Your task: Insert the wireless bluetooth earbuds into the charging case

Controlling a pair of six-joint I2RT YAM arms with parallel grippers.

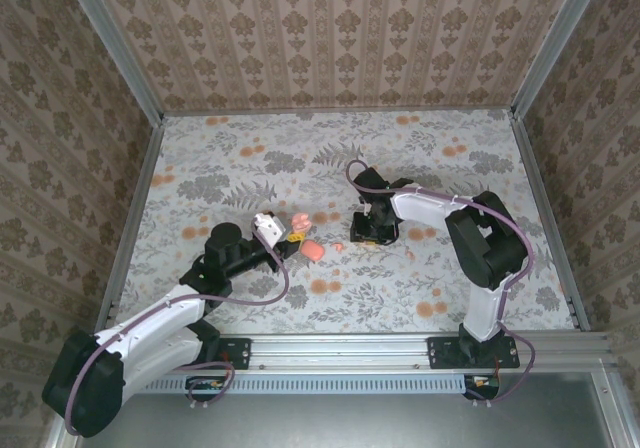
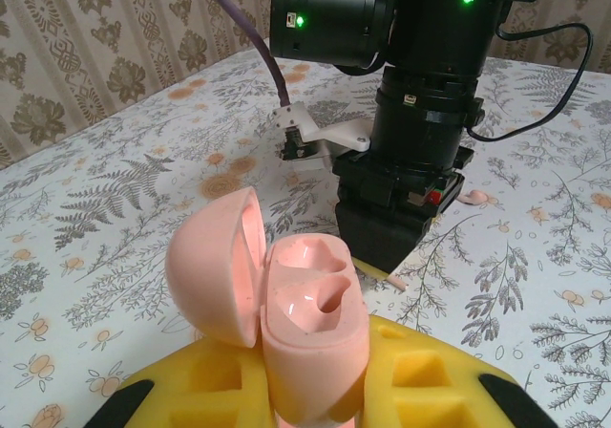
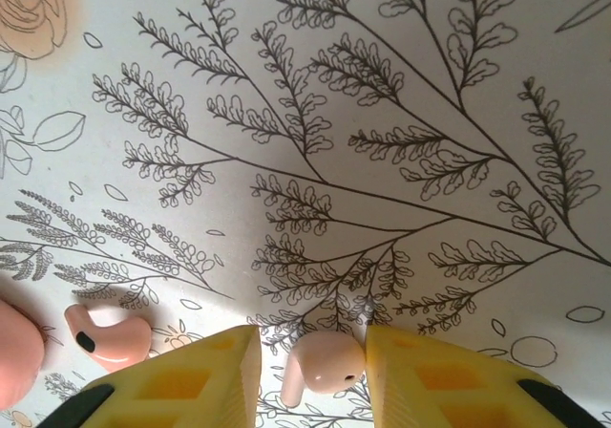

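Flowered cloth (image 1: pixel 400 158) covers the table. Nearest me, my left gripper (image 1: pixel 278 234) is clamped on the case (image 2: pixel 310 342). Its body stands upright between the yellow pads, with the lid (image 2: pixel 215 275) swung open to the left and both wells bare. Just beyond, my right gripper (image 2: pixel 387 246) has its jaws narrowly apart, one on each side of an earbud (image 3: pixel 325 363) lying on the cloth. The bud seems to touch the right pad, with a sliver of gap on the left. The other earbud (image 3: pixel 108 336) lies on the cloth between that gripper and the case.

I judge the step to be the pinch. I should close gently and squarely across the rounded bud so it does not squirt sideways, then lift straight. I should match it to its well while my left holds the case steady.

My left arm reaches low and inward, forearm near level. My right arm arches high at the elbow and folds back toward the centre, wrist pointing down. Papered walls (image 1: pixel 330 28) close the far side.
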